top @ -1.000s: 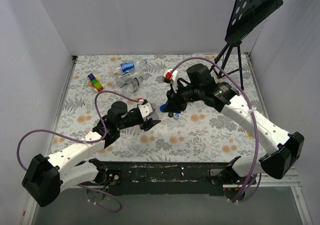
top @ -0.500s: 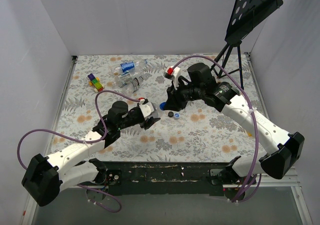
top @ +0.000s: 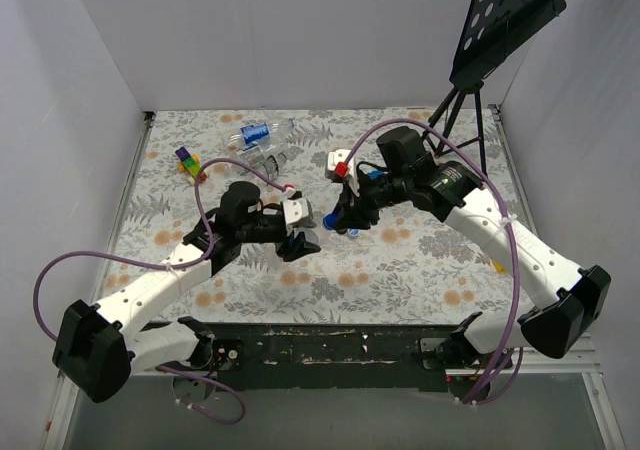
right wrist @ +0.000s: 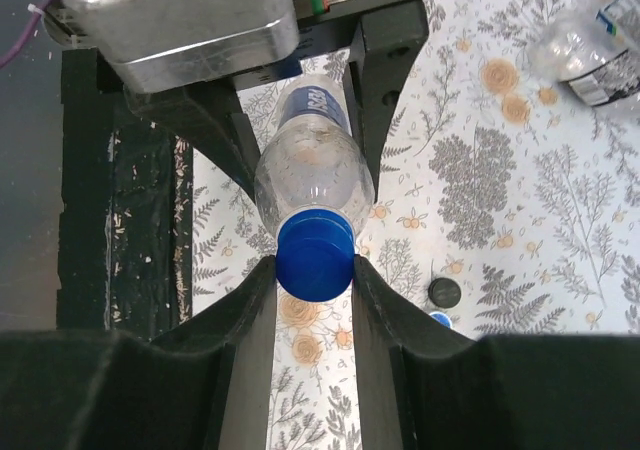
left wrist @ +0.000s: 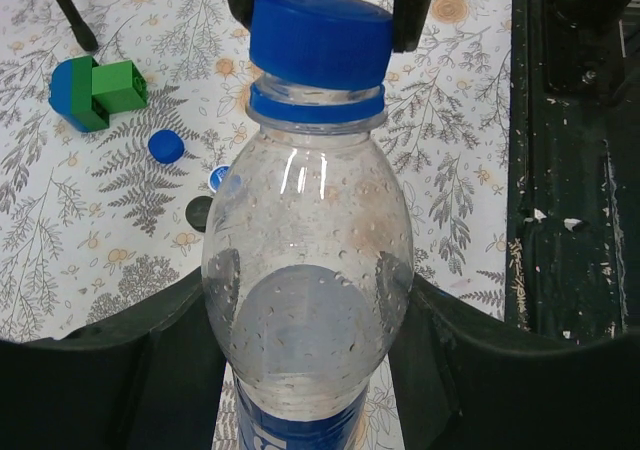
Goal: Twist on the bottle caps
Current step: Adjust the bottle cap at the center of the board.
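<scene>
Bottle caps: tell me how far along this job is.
Done: no finished bottle shows. In hand: the left claw grips a bottle while the right claw pinches a blue cap sitting on its neck; how tight it is cannot be told. Left: three loose caps on the table, and the other bottles lying at the far side.

Left claw gripping, right claw pinching, arms angled inward

Bright, even light from overhead, soft faint shadows on the floral table, thin white glints on the clear bottle — crisp at mid-frame, dark foreground at the wrist views' lower edges blurred, top view sharp — mild wide-angle stretch.
</scene>
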You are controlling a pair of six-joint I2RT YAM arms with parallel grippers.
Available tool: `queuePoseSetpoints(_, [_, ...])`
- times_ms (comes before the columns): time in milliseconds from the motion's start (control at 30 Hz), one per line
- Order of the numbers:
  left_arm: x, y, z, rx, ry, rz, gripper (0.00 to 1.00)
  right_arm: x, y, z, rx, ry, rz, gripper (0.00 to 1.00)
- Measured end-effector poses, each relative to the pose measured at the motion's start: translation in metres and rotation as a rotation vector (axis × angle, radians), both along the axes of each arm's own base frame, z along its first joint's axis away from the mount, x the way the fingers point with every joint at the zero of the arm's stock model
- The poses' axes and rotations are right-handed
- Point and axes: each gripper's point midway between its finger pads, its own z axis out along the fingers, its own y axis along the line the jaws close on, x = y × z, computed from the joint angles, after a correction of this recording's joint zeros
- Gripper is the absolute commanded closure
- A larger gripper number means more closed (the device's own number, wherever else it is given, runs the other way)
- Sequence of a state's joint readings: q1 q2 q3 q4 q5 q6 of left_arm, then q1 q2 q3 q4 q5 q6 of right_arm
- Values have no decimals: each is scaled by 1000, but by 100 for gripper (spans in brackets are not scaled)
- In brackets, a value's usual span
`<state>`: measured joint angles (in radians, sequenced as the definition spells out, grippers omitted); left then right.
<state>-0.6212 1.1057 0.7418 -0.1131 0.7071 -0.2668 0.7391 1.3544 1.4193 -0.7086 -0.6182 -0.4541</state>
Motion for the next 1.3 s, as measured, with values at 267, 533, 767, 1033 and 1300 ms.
queuePoseSetpoints(267, [-3,-2,11,-25,-8,-52,98,-4,-3,14,56,-80,66,99])
queuePoseSetpoints(533, [11,-2,19,-39,-62,9,97,4,-5,20,109,-50,-20,99])
queuePoseSetpoints(767, [39,9,13,3,-117,186,97,18,-10,23,149,16,-199,99])
queuePoseSetpoints(1033, [60,29,-2,60,-127,340,97,25,-24,42,204,82,-375,99])
queuePoseSetpoints(1300, [74,43,13,38,-185,455,96,42,-58,-64,-57,217,-645,99])
